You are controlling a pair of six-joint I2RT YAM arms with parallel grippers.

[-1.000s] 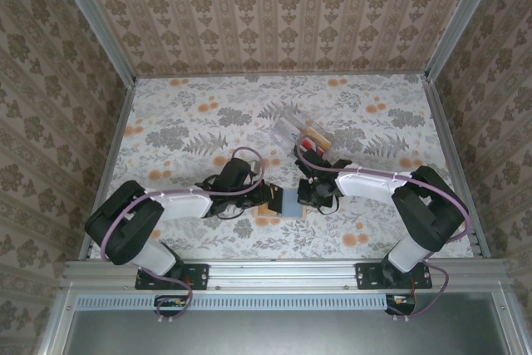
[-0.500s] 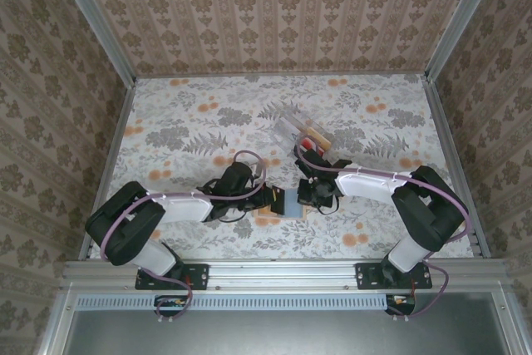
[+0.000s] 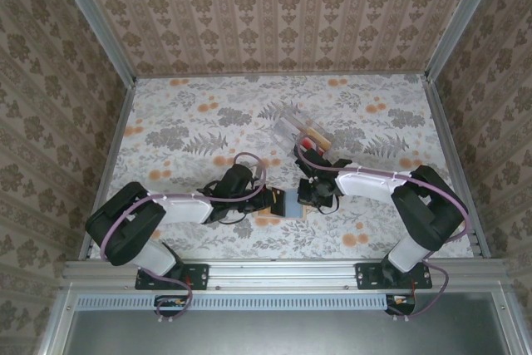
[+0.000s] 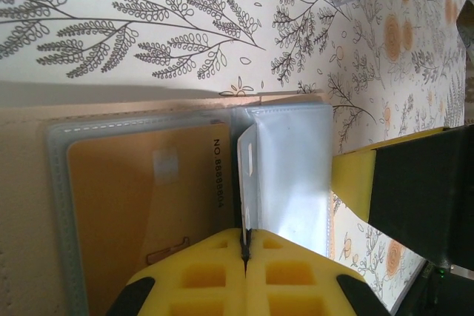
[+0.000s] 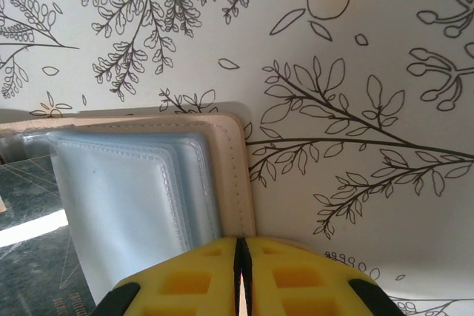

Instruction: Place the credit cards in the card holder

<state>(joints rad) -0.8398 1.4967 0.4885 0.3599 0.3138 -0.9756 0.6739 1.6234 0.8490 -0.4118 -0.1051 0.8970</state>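
Note:
The card holder (image 3: 288, 204) lies open on the table between my two grippers, with its tan cover (image 5: 232, 172) and several clear sleeves (image 5: 126, 197). An orange-tan credit card (image 4: 141, 205) sits in one sleeve. My left gripper (image 4: 245, 238) is shut on a dark credit card that stands on edge. My right gripper (image 5: 241, 246) is shut on the tan cover's edge, at the holder's right side (image 3: 316, 197). A red card (image 3: 308, 146) and a tan one (image 3: 319, 135) lie in the clear tray behind.
The clear plastic tray (image 3: 293, 125) stands just behind the right gripper, near mid-table. Both arms reach in low from the near edge and almost meet at the holder. Patterned walls close the table at the back and sides.
The left gripper has shifted slightly right toward the holder, with the dark card still pinched. The right arm has not moved.

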